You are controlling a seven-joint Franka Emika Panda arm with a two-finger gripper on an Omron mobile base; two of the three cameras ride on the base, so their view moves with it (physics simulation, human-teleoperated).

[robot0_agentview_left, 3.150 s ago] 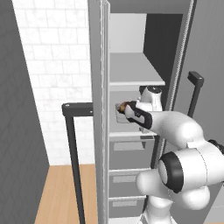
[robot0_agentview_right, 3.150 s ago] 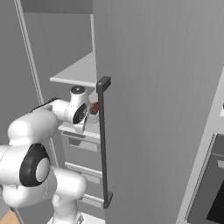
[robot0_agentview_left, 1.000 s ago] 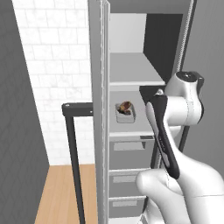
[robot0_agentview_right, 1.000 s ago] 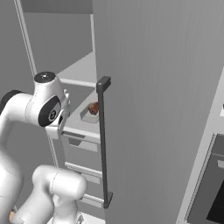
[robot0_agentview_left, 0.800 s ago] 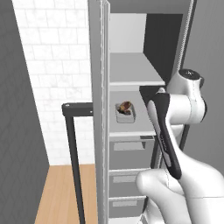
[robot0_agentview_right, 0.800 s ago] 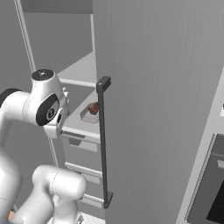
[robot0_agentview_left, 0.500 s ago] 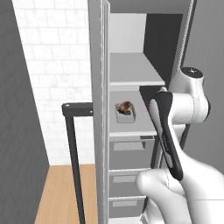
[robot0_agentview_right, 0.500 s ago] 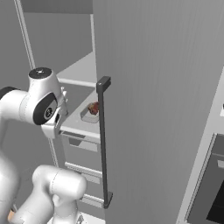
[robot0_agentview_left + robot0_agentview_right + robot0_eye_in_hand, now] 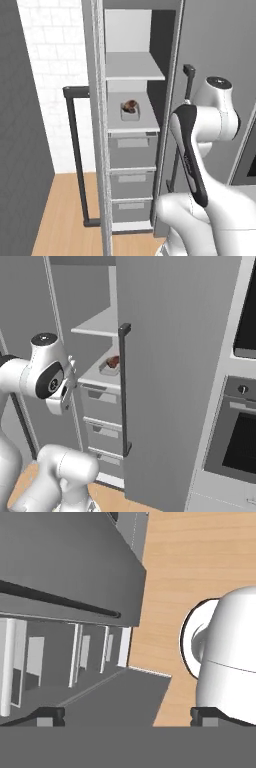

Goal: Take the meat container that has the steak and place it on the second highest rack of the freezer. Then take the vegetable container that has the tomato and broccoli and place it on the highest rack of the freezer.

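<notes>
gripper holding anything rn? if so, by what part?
Nothing is held. The gripper is open, with only floor and freezer front between its fingertips. The meat container with the steak sits alone on the second highest rack.

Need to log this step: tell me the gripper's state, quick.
Gripper: open, holding nothing; the steak container sits on the freezer shelf.

Left base view looks from behind-left into the tall dark-grey freezer (image 9: 131, 125); right base view faces it from behind-right, sharing its pale shelves. Hand view points down at the light wooden floor (image 9: 190, 562).
</notes>
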